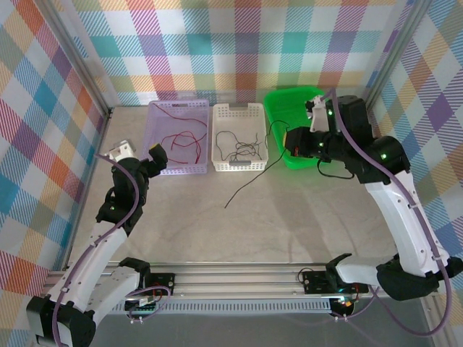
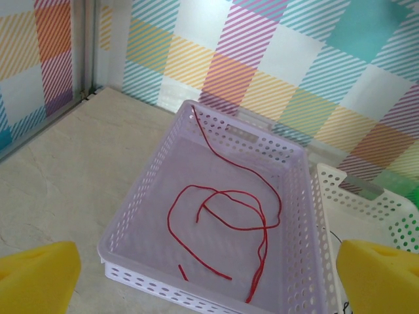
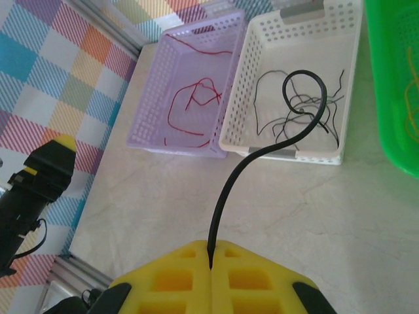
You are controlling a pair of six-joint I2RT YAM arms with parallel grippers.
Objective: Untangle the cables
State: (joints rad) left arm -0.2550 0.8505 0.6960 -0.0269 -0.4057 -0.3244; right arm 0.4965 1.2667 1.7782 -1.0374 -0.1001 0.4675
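The right tool (image 3: 211, 256) is clamping shut on one black cable (image 3: 226, 190), which is rising out of its closed tips and curling into a hook ahead of it. In the top view this cable is trailing away from the tool, past the white tray (image 3: 288, 152) and down onto the table (image 3: 294, 209). The left tool (image 2: 208, 271) is hovering with its fingers spread wide and gripping nothing, and the lilac tray (image 2: 131, 216) is lying just ahead of and below it.

Judging by how things are lying, the work is looking roughly midway. The red cables (image 2: 222, 193) are resting loose in the lilac tray, looping over each other but no longer knotted with other colours. An orange-yellow cable (image 3: 409, 108) is showing faintly in the green bin (image 3: 386, 78), below the right tool. What is remaining is the knot of black cables (image 3: 259, 108) in the white tray ahead of the right tool. They are crossing one another thickly and are probably needing to be drawn out one by one.

Counting: there are three containers, and two tools, one closed and one open. The reds are looking like two strands, though I cannot tell for certain. One orange-yellow strand is showing in part. One black cable is being held, and the blacks in the tangle are too fine and interwoven to number.
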